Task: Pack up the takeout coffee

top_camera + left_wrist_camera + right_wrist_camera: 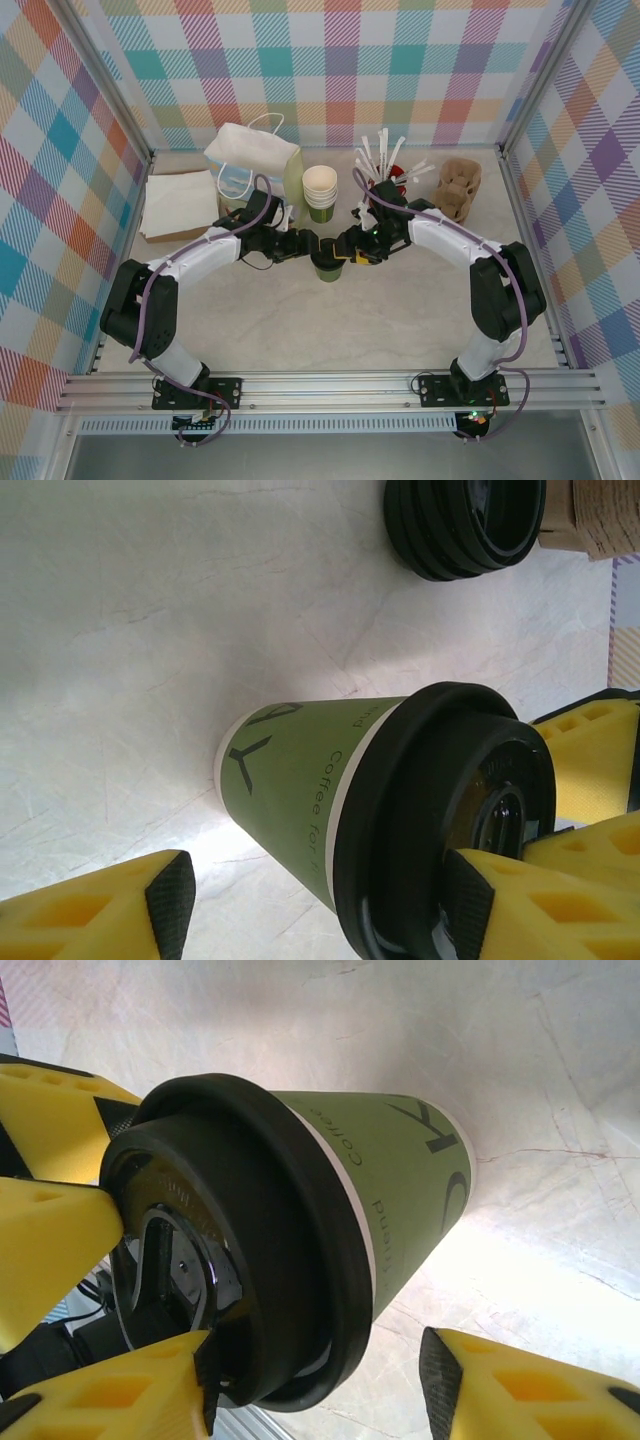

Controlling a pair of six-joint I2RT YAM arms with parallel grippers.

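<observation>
Flanking the takeout coffee [300, 780] printed "Coffee for", left end effector [320, 898] and right end effector [325, 1378] gape.

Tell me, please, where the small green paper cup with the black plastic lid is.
Top view: the green lidded cup stands centrally between the left gripper and right gripper, just nearer than the stack of lidless cups.

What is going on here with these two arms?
Two robot arms meet mid-table at a lidded green cup. The left gripper and right gripper each straddle its black lid from opposite sides, jaws open, neither clamped on it. The cup stands upright on the table. The bag at the back left doesn't hold it yet.
</observation>
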